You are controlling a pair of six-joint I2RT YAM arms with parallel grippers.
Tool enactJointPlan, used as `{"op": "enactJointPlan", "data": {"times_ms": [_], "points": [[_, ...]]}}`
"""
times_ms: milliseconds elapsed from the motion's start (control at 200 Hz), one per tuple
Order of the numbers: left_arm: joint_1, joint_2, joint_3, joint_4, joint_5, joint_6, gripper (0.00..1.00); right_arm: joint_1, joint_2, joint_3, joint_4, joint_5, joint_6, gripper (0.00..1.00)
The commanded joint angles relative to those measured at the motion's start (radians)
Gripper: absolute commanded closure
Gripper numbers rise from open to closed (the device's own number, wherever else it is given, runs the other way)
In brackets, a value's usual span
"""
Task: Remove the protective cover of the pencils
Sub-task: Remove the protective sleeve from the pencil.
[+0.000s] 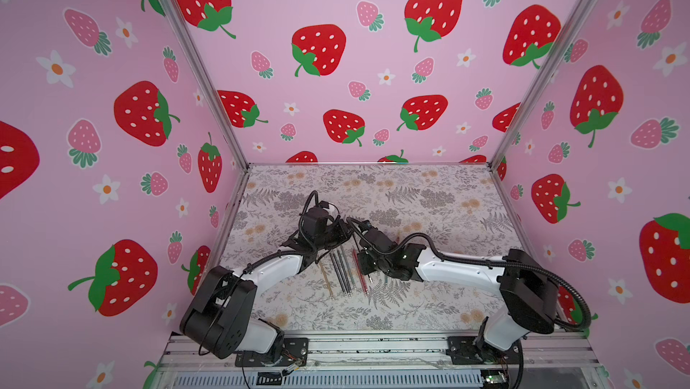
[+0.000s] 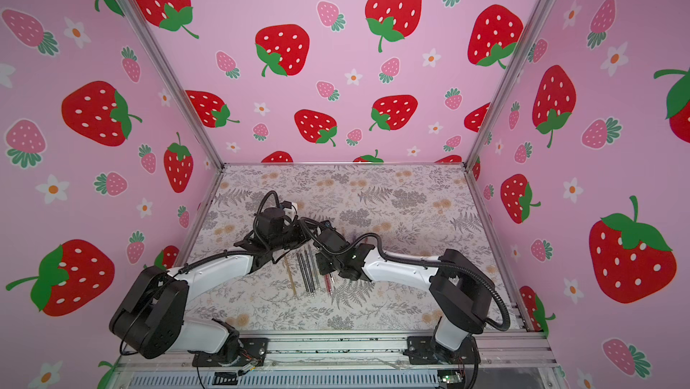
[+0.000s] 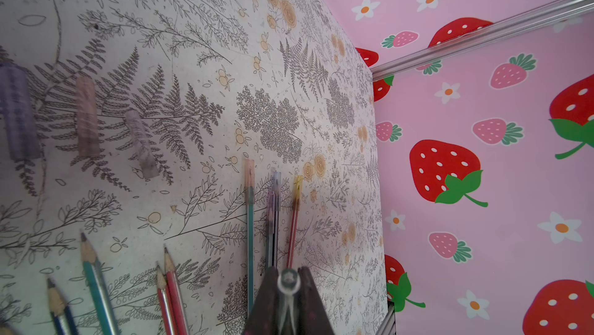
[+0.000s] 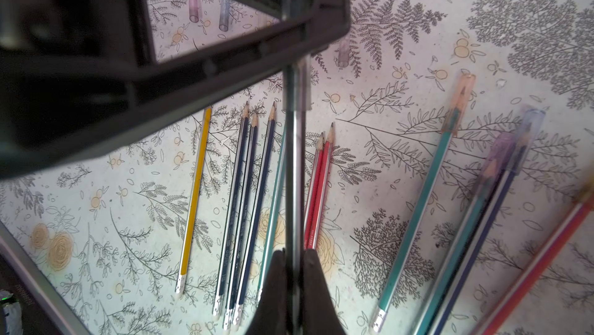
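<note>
Pencils [image 4: 258,188] lie in a loose row near the middle of the table [image 1: 429,196]. In both top views they run roughly from 12 to 6 o'clock, with the pale ends at the 6 o'clock side. A yellow one, three dark ones, a teal one and two reds lie side by side with bare sharpened tips.

And one pencil is up off the table! The right gripper [image 4: 294,253] is clamped on the shaft of the held pencil [image 4: 294,172], jaws tight on both sides. At the far end, the left gripper [image 3: 288,270] is pinched shut on a clear cap [image 3: 288,282], whose round mouth shows right between its jaws. Whether the tip is out of that cap, I cannot tell. The two grippers meet nose to nose just at 12 o'clock of the row.

Loose caps [image 3: 86,115], three of them, lie on the table beyond the sharpened tips, apart from one another. A few capped pencils [image 3: 250,221] lie apart from the bare row, wearing orange, purple and yellow covers.
</note>
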Motion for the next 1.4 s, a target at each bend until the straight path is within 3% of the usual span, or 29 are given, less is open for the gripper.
{"op": "enactJointPlan", "data": {"times_ms": [0, 790, 1156, 1396], "points": [[-0.004, -0.016, 0.049, -0.013, -0.004, 0.005, 1.00, 0.007, -0.010, 0.000, 0.024, -0.002, -0.012, 1.00], [0.047, 0.045, 0.159, -0.096, -0.061, 0.040, 1.00, 0.019, -0.048, -0.105, 0.076, 0.003, 0.004, 1.00], [0.119, 0.185, 0.251, -0.122, -0.048, 0.053, 1.00, 0.019, -0.012, -0.108, 0.079, 0.012, 0.030, 1.00], [0.109, 0.297, 0.338, -0.159, -0.035, 0.076, 1.00, 0.011, 0.055, -0.058, 0.004, 0.056, 0.096, 1.00]]}}
